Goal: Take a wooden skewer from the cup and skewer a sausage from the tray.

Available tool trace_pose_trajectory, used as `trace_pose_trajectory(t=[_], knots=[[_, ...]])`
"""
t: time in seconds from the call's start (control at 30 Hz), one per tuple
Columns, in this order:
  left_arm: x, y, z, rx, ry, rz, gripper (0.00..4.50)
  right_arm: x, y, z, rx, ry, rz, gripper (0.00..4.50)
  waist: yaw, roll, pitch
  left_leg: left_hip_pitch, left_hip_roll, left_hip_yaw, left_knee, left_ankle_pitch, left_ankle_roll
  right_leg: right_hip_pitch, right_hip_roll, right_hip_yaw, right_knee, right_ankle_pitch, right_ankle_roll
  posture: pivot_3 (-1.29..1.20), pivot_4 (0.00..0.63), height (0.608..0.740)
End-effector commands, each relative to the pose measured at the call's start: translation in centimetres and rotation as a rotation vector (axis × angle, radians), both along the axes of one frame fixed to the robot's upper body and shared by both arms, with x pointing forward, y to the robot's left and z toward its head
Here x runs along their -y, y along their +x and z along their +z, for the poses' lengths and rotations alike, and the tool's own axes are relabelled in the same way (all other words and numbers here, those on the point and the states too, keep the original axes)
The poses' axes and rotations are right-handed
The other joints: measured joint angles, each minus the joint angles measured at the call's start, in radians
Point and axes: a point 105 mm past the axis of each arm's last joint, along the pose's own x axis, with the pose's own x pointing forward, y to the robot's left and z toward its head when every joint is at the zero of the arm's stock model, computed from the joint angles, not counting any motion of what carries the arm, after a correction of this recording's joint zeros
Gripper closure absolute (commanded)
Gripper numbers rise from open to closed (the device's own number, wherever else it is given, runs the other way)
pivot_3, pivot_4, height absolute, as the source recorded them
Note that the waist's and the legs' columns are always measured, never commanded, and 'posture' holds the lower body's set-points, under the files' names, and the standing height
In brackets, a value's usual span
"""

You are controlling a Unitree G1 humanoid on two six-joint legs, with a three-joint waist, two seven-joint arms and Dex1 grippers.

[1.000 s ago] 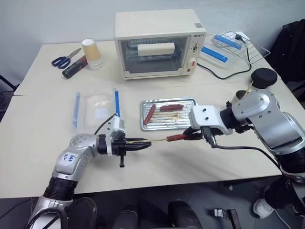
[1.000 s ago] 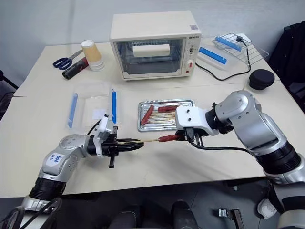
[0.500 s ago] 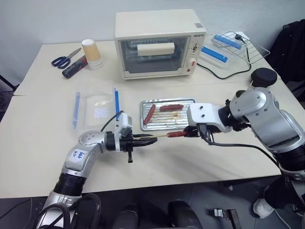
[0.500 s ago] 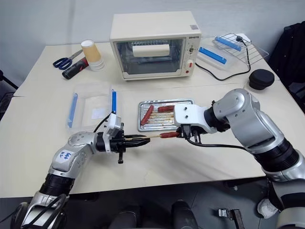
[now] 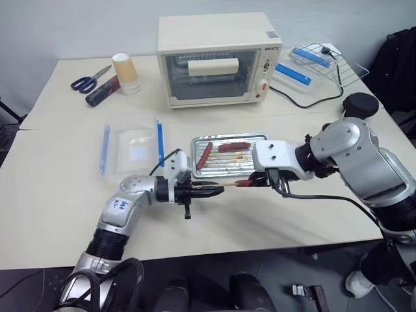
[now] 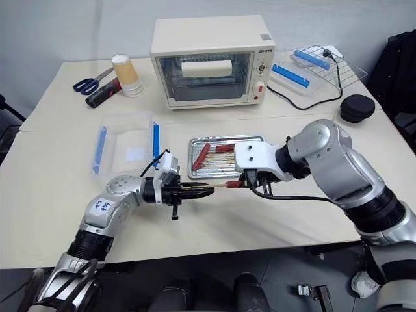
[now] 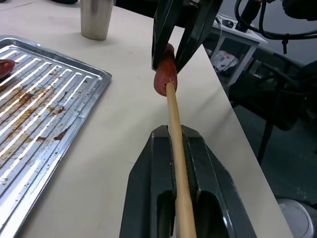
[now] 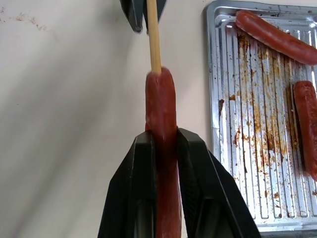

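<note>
Your left gripper (image 7: 174, 163) clamps the wooden skewer (image 7: 174, 124); right gripper (image 8: 166, 163) pinches the sausage (image 8: 161, 109) just beside the tray (image 8: 218, 64). Skewer and sausage axes look collinear, tip apparently entering the end; push straight along that line.

A lab: toaster oven (image 5: 218, 58) on a bare worktable (image 5: 58, 188).

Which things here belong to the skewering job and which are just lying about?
Job: thin pale wooden skewer; slim reddish-brown sausage; shiny ridged metal tray; small greyish cup.
Lying about: cream toaster oven; blue-handled scissors; stacked paper cups.
</note>
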Motion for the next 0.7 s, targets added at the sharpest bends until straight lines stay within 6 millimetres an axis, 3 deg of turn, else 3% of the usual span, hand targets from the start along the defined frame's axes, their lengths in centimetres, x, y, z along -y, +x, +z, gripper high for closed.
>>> trace_pose_trajectory(t=[0.03,0.37,0.63,0.7], knots=[[2.6,-1.4,1.1,0.037,-0.030,-0.121,4.50,-2.6,-1.5,1.2,0.046,0.041,0.146,3.93,0.000,0.000,0.000,0.000,0.000,0.000,0.000,0.000,0.000,0.000,0.000,0.000,0.000,0.000,0.000,0.00,0.150,0.740],[0.7,-1.0,1.2,0.044,-0.040,-0.066,4.50,-1.5,-1.4,0.5,0.027,0.012,0.128,3.93,0.001,0.000,0.000,0.000,0.000,0.000,0.000,0.000,0.000,0.000,0.000,0.000,0.000,0.000,0.000,0.00,0.150,0.740],[0.9,-1.2,1.2,0.047,-0.052,-0.067,4.50,-1.3,-1.4,0.1,0.006,0.007,0.131,3.93,0.011,0.000,0.000,0.000,0.000,0.000,0.000,0.000,0.000,0.000,0.000,0.000,0.000,0.000,0.000,0.00,0.150,0.740],[1.1,-1.2,1.2,0.047,-0.055,-0.071,4.50,-1.4,-1.4,0.1,0.005,0.008,0.132,4.36,0.016,0.000,0.000,0.000,0.000,0.000,0.000,0.000,0.000,0.000,0.000,0.000,0.000,0.000,0.000,0.00,0.150,0.740]])
